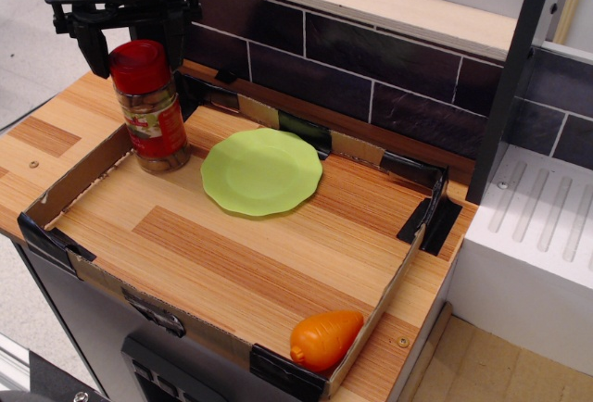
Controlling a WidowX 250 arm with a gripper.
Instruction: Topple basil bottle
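The black end effector (132, 50) hangs downward, fingers gripping the basil bottle's red cap.

We've got a light green plate (261, 170) lying flat on the wood-grain floor of a shallow cardboard tray (69, 180), toward its back half. An orange toy carrot (325, 338) lies tucked in the tray's front right corner, well apart from the plate. Behind the tray runs a dark tiled backsplash (371, 73), and a white ribbed surface (542, 226) lies off to the right.

The basil bottle (151, 107) has a red cap, a red and white label and brown stuff inside. The plate (261, 171) is light green, the carrot (325, 338) orange, the gripper (127, 43) black
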